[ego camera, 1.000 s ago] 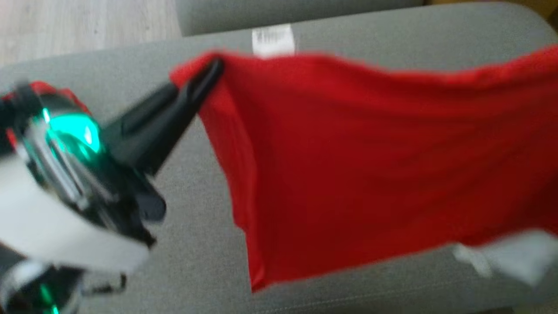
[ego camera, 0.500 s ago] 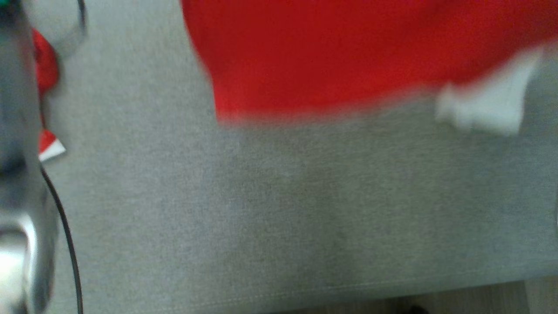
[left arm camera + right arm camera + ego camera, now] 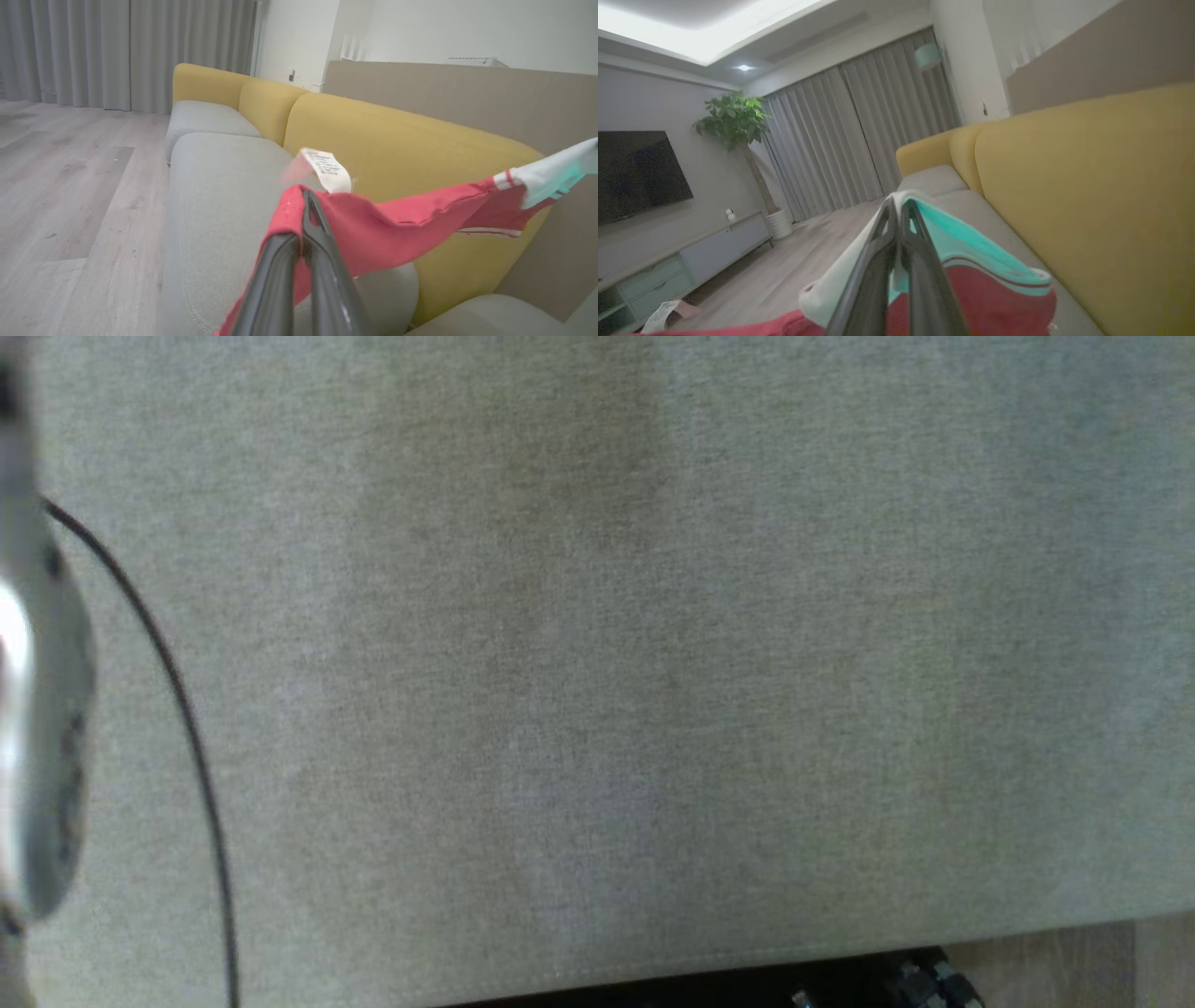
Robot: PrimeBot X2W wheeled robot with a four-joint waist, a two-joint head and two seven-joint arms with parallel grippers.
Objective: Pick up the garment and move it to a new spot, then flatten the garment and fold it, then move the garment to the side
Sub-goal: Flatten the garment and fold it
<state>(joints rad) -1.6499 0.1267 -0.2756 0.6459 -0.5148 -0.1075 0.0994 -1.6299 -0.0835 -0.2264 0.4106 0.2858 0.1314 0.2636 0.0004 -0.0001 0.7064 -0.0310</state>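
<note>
1. Presently, the garment (image 3: 387, 228) is being held in the air over the grey seat cushion (image 3: 219, 186) of a sofa, gripped at two places.
2. One red edge is being pinched by the left end effector (image 3: 305, 198), whose two dark fingers are being pressed fully together on the cloth, just below a white care label (image 3: 327, 170).
3. From that grip the red fabric is being stretched toward the right of the left wrist view, where a white sleeve part (image 3: 546, 175) with red striping is being lifted in front of the yellow backrest (image 3: 397, 140).
4. A white, teal-tinted part of the garment is being clamped by the right end effector (image 3: 896, 205), its fingers closed on the fabric with no gap between them; red cloth is being draped below them.
5. Grey upholstery is being viewed from close above by the head camera, and a thin black cable (image 3: 187, 709) is being trailed down its left side beside a blurred pale robot part (image 3: 37, 709).
6. Behind the right end effector, grey curtains (image 3: 831, 140), a potted plant (image 3: 733, 121) and a dark screen (image 3: 635, 172) are being shown.
</note>
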